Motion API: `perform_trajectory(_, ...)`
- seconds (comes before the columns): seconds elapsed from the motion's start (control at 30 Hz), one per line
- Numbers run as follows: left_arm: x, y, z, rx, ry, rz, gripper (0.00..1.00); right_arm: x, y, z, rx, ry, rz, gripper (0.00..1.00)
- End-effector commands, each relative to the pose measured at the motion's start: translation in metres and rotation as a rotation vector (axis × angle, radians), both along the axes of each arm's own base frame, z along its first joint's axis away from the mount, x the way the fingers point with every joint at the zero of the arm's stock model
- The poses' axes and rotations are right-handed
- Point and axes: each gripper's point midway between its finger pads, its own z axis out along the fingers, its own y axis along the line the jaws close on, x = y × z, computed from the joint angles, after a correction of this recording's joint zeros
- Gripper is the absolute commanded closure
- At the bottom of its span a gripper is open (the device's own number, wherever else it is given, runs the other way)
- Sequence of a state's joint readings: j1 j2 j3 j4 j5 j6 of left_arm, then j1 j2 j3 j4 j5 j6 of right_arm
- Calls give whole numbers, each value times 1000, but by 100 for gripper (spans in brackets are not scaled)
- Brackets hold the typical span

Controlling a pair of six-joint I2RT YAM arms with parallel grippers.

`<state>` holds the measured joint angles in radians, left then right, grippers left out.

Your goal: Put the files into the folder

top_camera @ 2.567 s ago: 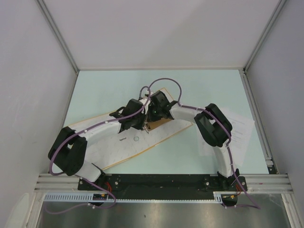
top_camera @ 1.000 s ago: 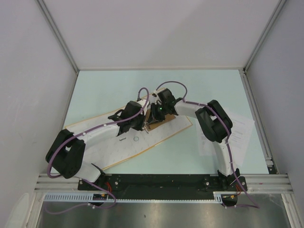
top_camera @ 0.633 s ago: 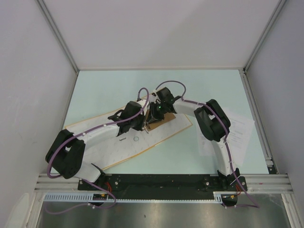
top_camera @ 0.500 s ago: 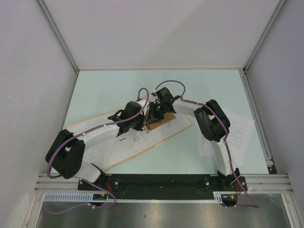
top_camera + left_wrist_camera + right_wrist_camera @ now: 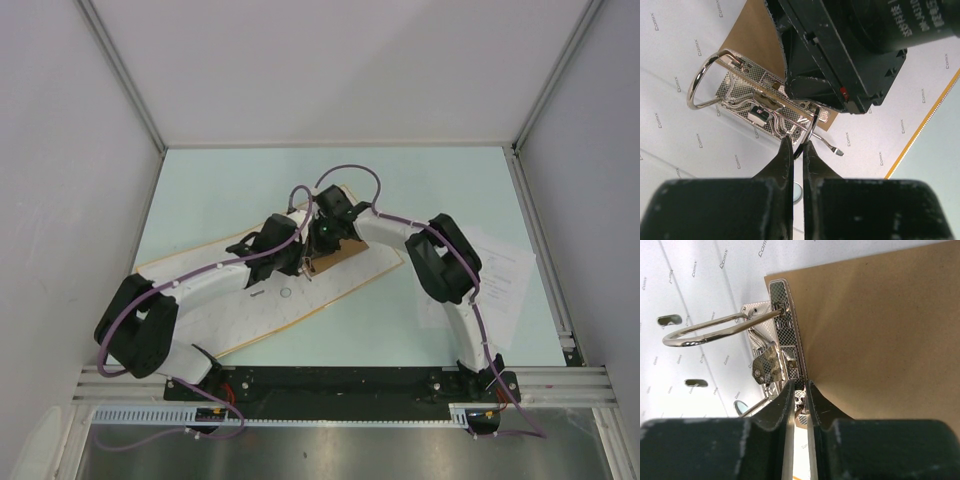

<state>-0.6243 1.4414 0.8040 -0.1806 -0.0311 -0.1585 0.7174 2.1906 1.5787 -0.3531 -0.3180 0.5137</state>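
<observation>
Lying open, folder (image 5: 235, 312) long axis near-left to far-right; left fingers (image 5: 784, 161) closed; right fingers (image 5: 780, 407) narrow, grip unclear.

Overhead view looks down from behind; both wrist views closely share the ring clip (image 5: 758, 113).

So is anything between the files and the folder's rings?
Yes. The right arm lies over the files on the right, and the left tool and right tool crowd the ring clip of the folder.
</observation>
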Motion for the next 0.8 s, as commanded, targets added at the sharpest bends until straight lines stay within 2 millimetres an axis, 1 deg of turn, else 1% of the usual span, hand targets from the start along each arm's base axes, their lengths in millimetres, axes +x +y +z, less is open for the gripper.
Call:
perform_trajectory(0.0,-33,-8,-7,-77,135,33,100,-24,-54,-90,-369,1,-2,88)
perform_trajectory(0.13,-32,-6,-6,-76,129,49,100,-33,-59,-101,-418,-3,15,89)
perform_trajectory(0.23,-32,-4,-7,-75,137,70,100,-45,-61,-111,-459,1,46,90)
perform_trajectory(0.27,-31,-3,-7,-74,134,76,100,-45,-67,-116,-492,-6,37,91)
perform_trajectory(0.3,-31,-3,-7,-76,133,81,100,-49,-69,-120,-504,0,44,91)
perform_trajectory(0.37,-32,-2,-7,-85,130,88,100,-52,-71,-124,-517,-4,52,92)
perform_trajectory(0.47,-31,0,-10,-83,137,97,100,-63,-76,-129,-542,0,64,92)
perform_trajectory(0.5,-31,0,-10,-82,138,100,100,-71,-77,-131,-547,2,75,92)
perform_trajectory(0.57,-30,1,-10,-89,137,110,100,-76,-75,-132,-536,5,84,92)
perform_trajectory(0.63,-31,1,-11,-96,137,118,100,-80,-69,-127,-501,15,100,92)
perform_trajectory(0.67,-31,1,-10,-97,139,121,100,-80,-62,-123,-467,16,109,91)
perform_trajectory(0.7,-32,1,-11,-100,144,125,100,-76,-56,-112,-424,8,112,91)
perform_trajectory(0.73,-33,2,-13,-98,148,128,100,-79,-46,-103,-361,31,132,89)
perform_trajectory(0.77,-30,7,-13,-81,132,152,100,-76,-39,-94,-315,28,137,88)
